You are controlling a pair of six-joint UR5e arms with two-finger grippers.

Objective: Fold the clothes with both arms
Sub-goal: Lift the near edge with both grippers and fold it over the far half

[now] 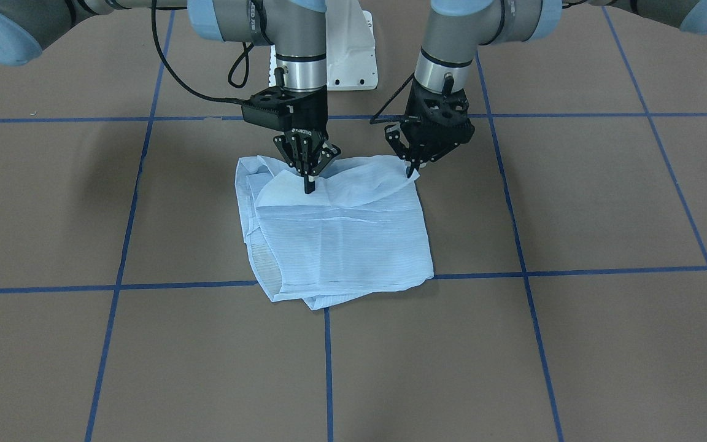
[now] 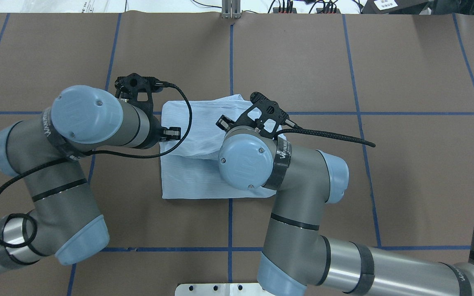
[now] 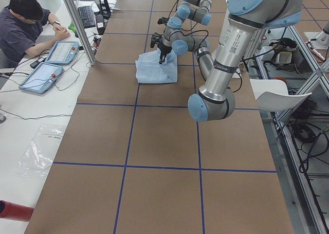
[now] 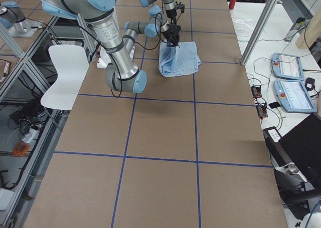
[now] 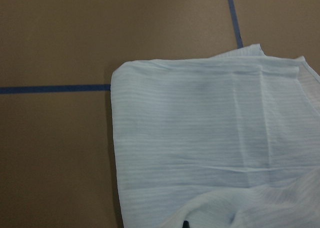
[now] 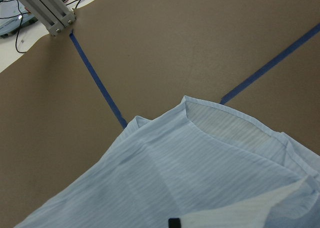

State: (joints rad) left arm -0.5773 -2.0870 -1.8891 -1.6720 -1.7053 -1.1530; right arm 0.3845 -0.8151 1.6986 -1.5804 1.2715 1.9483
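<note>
The light blue shirt point(image 1: 341, 239) lies folded into a rough rectangle at the table's middle point(image 2: 187, 176). Its edge nearest the robot is raised into a loose flap. My right gripper point(image 1: 309, 184) points down at a slant, its fingers pinched together on that flap near the middle. My left gripper point(image 1: 413, 170) is shut on the flap's corner at the shirt's side. The left wrist view shows the flat folded shirt point(image 5: 200, 128) ahead, and the right wrist view shows layered shirt edges point(image 6: 175, 173). In the overhead view both wrists cover the fingers.
The white pedestal base point(image 1: 353, 55) stands behind the grippers. Blue tape lines point(image 1: 329, 368) divide the brown table. A black cable point(image 2: 323, 133) trails from the right wrist. A seated person point(image 3: 25, 28) and tablets point(image 3: 51, 61) are beside the table; a white chair point(image 4: 62, 72) stands behind the robot.
</note>
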